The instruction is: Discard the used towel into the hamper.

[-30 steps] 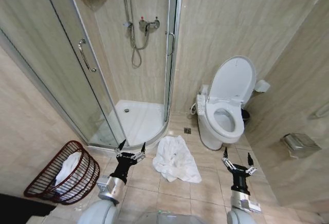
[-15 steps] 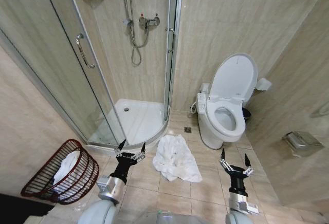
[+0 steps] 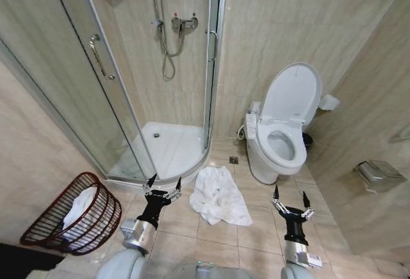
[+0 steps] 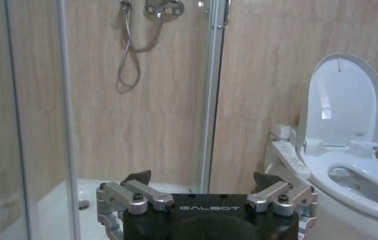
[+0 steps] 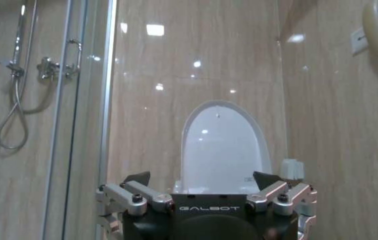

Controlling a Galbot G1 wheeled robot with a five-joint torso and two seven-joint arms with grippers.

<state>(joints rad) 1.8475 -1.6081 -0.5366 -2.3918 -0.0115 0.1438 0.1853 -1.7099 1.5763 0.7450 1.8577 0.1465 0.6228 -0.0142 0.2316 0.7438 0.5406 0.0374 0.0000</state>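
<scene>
Right now both the left pincer [image 3: 163,183] and right pincer [image 3: 288,200] gape wide, empty. Crumpled towel [image 3: 220,196] lies on floor between them; hamper [image 3: 72,215] sits far left. Loose folds could slip free if grasped shallowly.

floor [image 3: 224,240]: beige tile | towel [image 3: 220,196]: crumpled, centre | hamper [image 3: 77,218]: left, tilted

light: even, bright, from overhead
glare: spots on wall tiles [image 5: 154,30] above my right wrist
edges: head view bowed
</scene>
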